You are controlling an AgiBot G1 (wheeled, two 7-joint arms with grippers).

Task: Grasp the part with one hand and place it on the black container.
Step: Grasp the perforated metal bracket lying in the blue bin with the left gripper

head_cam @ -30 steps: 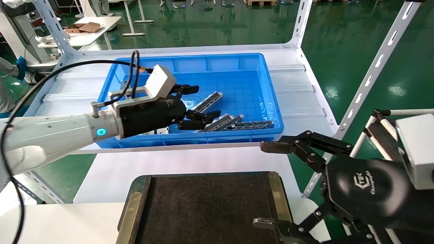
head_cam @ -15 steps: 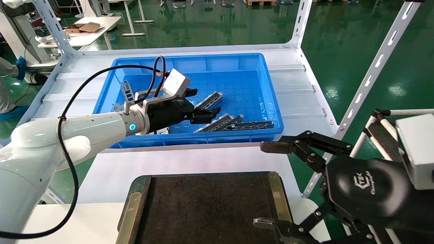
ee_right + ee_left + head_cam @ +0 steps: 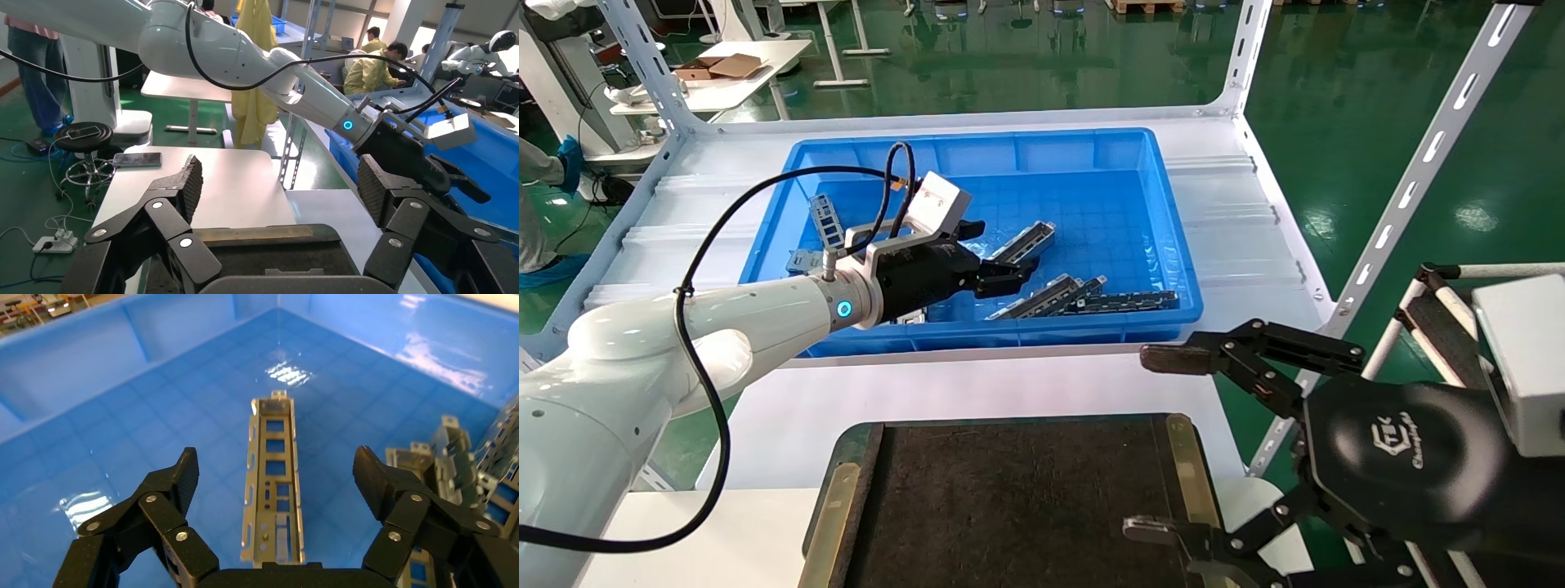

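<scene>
The part (image 3: 1027, 241) is a slim silver channel bar lying flat on the floor of the blue bin. In the left wrist view the part (image 3: 273, 478) runs straight away from the palm, midway between the two fingers. My left gripper (image 3: 997, 251) is open inside the bin, with its jaws on either side of the part's near end and not touching it (image 3: 275, 468). The black container (image 3: 1009, 490) is a flat felt-like tray with brass strips, at the near edge. My right gripper (image 3: 1152, 443) is open and empty, parked over the tray's right edge (image 3: 280, 174).
The blue bin (image 3: 1164, 237) stands on a white shelf with slotted uprights. It also holds two more channel bars (image 3: 1050, 296), a dark chain-like strip (image 3: 1128, 300) and short windowed plates (image 3: 823, 216). Other bars (image 3: 453, 453) lie close beside the left gripper.
My left gripper has moved lower and farther into the bin, and its open jaws now flank the part's near end. The right gripper has barely shifted.
</scene>
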